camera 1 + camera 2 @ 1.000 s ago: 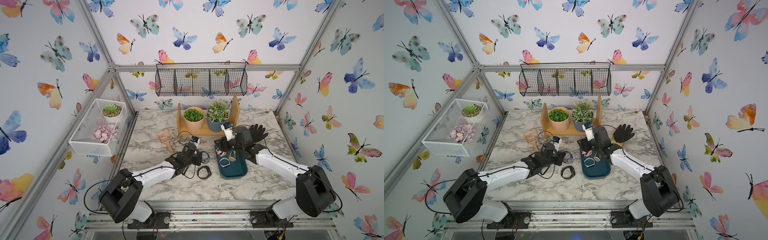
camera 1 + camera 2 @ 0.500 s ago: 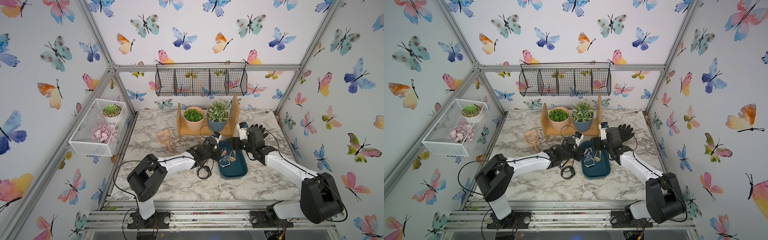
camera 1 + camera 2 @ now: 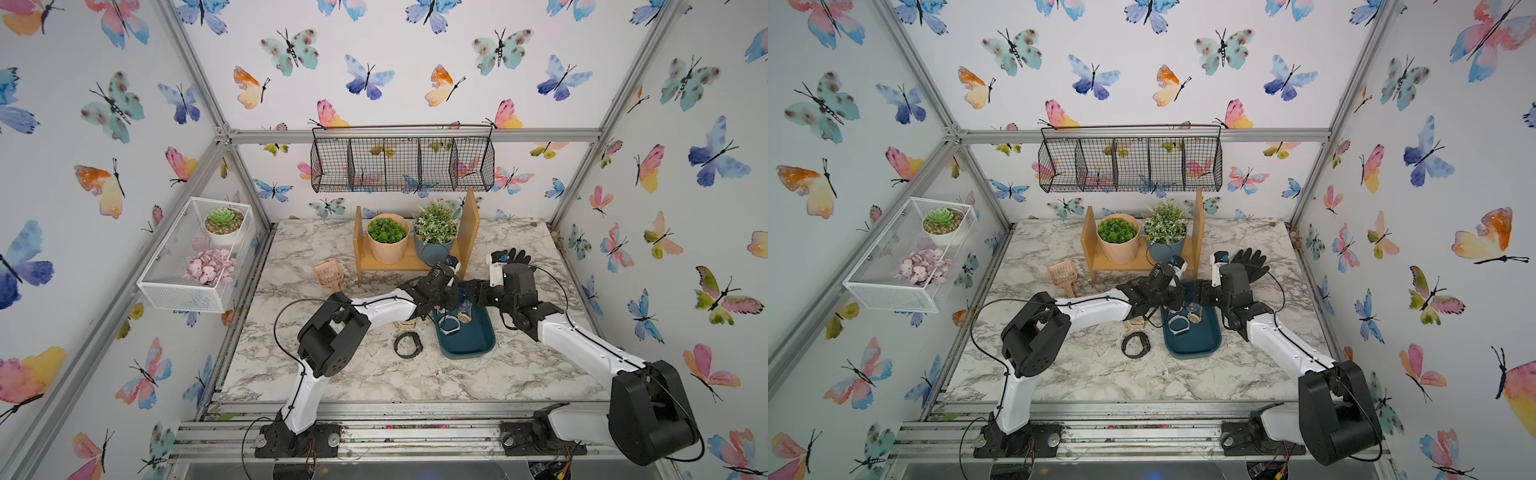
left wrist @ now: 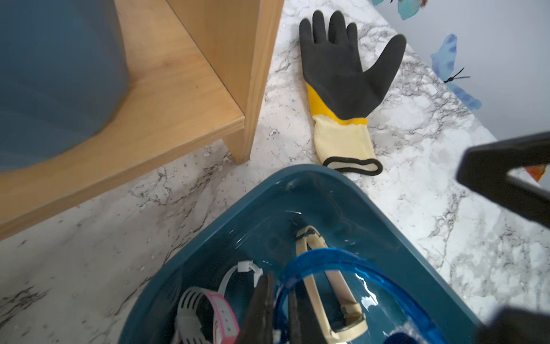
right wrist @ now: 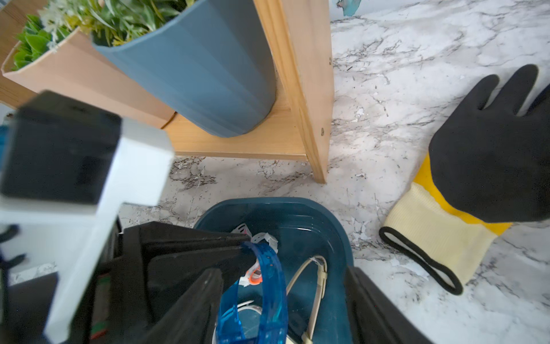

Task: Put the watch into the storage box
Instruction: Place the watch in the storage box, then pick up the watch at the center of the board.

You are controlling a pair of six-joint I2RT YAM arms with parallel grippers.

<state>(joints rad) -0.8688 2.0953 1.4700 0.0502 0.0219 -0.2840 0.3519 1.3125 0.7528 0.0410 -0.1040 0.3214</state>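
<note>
We see the left pincer (image 4: 279, 309) clamped shut on the strap of the blue watch (image 4: 327, 259), held over the end of the storage box (image 4: 226, 214) right beneath it, while the right pincer (image 4: 470, 251) stands close alongside, jaws spread wide, gripping nothing.

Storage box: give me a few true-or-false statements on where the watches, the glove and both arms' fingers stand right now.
1. The left fingers are shut on the blue watch over the storage box. True.
2. The black watch lies in the storage box. False: it lies on the table beside the box.
3. The right fingers stand open. True.
4. The glove is in the storage box. False: it lies on the table, outside the box.
</note>
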